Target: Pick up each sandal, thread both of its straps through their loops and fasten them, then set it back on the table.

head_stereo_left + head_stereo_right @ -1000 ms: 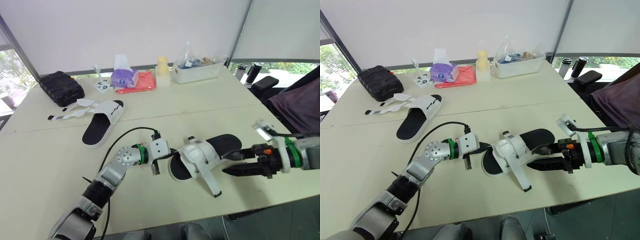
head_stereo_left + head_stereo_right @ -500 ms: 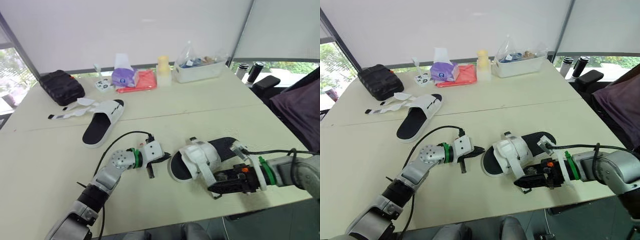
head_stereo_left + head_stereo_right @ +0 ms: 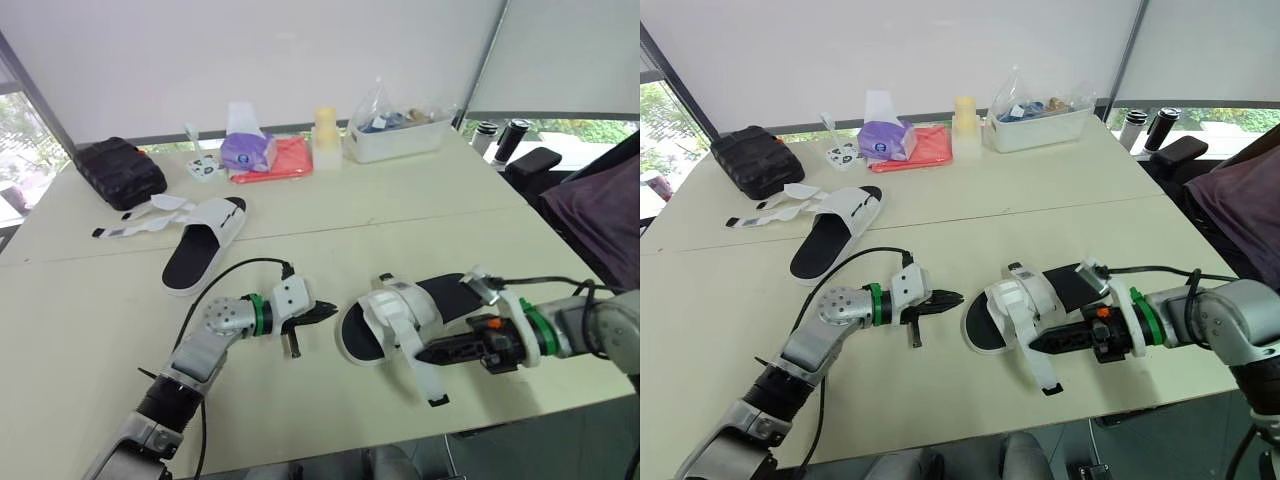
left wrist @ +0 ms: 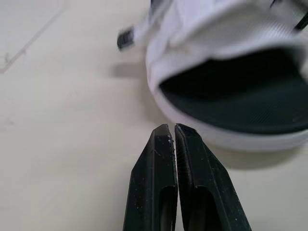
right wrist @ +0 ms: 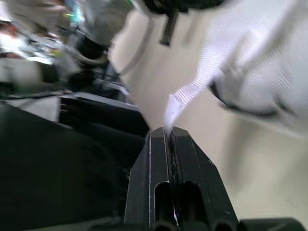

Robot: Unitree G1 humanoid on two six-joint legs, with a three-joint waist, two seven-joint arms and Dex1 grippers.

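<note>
Two sandals lie on the table (image 3: pixel 80 330), both white with a black footbed. The near sandal (image 3: pixel 395 310) sits close to the front edge, right of the middle. Its upper is bunched over the footbed, and one long strap (image 3: pixel 427 378) trails loose toward the front edge. The far sandal (image 3: pixel 200 250) lies toward the left edge, about halfway back, with its loose straps (image 3: pixel 140 222) splayed flat toward that edge.

My right gripper (image 3: pixel 422 355) is clenched, low over the table beside the near sandal. In its wrist view the strap runs straight into the seam between the fingertips, so I read it as pinched there. My left gripper (image 3: pixel 330 312) is pressed closed on nothing, pointing at the rounded end of the near sandal, just apart from it.

Print on the tissue pack (image 3: pixel 247 150) at the back edge is too small for me to read. A red cloth (image 3: pixel 285 160), a tub (image 3: pixel 395 140) and a black pouch (image 3: pixel 120 170) also line the back edge, the pouch close to the far sandal's straps. Bare tabletop runs between the sandals and along the front left.
</note>
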